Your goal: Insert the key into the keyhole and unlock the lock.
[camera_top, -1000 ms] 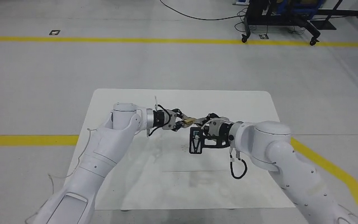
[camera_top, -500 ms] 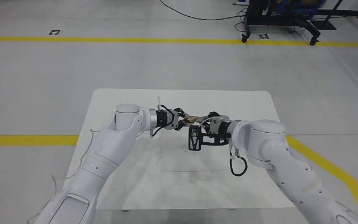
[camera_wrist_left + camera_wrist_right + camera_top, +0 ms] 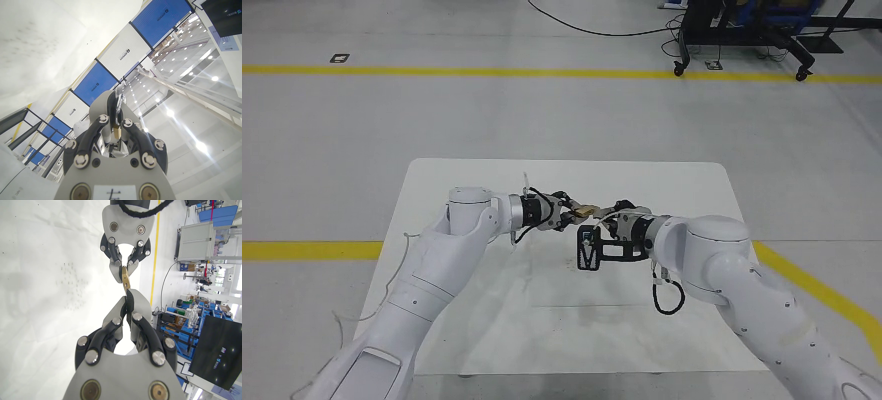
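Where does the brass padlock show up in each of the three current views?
Top view: padlock above the table, between left gripper and right gripper.
Left wrist view: padlock pinched between the left gripper's fingers.
Right wrist view: padlock in the left gripper, meeting the key pinched by the right gripper.
Shared landmark: the left gripper clamping it.
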